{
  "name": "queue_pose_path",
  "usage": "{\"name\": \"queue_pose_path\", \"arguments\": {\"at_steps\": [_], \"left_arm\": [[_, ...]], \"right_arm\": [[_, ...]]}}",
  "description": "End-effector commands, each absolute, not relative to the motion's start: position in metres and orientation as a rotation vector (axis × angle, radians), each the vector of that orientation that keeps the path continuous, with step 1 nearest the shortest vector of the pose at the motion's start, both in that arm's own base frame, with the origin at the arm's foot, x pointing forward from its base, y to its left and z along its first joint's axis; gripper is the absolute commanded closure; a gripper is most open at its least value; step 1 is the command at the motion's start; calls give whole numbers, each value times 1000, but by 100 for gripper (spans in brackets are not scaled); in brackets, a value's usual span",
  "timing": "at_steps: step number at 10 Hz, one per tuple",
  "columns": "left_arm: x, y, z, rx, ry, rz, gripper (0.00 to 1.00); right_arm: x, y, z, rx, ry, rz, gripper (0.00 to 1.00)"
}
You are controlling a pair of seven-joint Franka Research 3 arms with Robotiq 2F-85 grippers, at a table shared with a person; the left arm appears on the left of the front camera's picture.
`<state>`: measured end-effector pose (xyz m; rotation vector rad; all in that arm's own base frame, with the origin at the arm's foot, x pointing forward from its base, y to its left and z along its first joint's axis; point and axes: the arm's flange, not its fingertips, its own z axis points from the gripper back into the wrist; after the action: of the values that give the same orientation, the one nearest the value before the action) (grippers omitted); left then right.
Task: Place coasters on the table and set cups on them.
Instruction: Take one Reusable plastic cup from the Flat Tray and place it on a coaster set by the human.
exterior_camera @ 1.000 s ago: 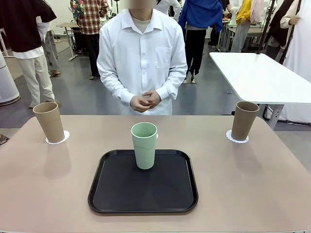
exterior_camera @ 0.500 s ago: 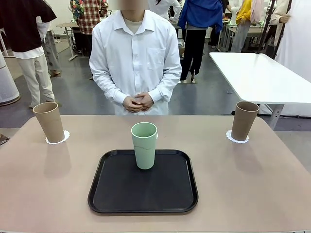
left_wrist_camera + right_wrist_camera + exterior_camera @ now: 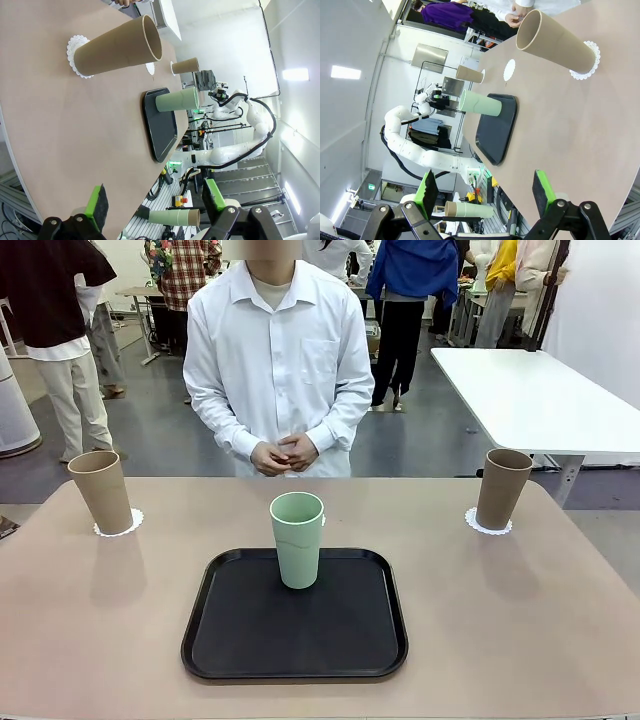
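On the black tray (image 3: 300, 640) at the counter's (image 3: 520, 620) middle, the mint green cup (image 3: 297, 538) is standing upright, a bare coaster (image 3: 509, 69) lying just beyond the tray. Two tan cups (image 3: 100, 490) are sitting on coasters (image 3: 487, 528) far left and far right. The left end effector (image 3: 155, 196) and right end effector (image 3: 485, 190) are hanging spread, holding nothing. Likely light, stiff and slick, the green cup is calling for a mid-height squeeze.

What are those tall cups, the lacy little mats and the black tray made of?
The cups: probably matte plastic or fibre composite; dull surfaces, thin even rims. The coasters: likely paper; very thin, white, punched scalloped edges. The tray: seemingly plastic; smooth black, faint sheen along its raised rim.
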<state>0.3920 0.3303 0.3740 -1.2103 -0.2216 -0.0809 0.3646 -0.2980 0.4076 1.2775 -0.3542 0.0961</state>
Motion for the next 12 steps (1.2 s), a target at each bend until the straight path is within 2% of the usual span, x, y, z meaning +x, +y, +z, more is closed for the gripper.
{"name": "queue_pose_path", "arguments": {"at_steps": [1,3,4,6,9,12], "left_arm": [[390,330,377,-1216,-227,-86,0],[390,330,377,-1216,-227,-86,0],[390,330,377,-1216,-227,-86,0],[390,330,377,-1216,-227,-86,0],[390,330,377,-1216,-227,-86,0],[390,330,377,-1216,-227,-86,0]], "right_arm": [[365,-298,408,1278,-352,91,0],[365,-298,408,1277,-354,96,0],[370,-293,422,1255,-351,212,0],[385,-259,466,1096,-333,426,0],[390,-165,559,819,-335,776,0],[381,-50,589,573,-279,1023,0]]}}
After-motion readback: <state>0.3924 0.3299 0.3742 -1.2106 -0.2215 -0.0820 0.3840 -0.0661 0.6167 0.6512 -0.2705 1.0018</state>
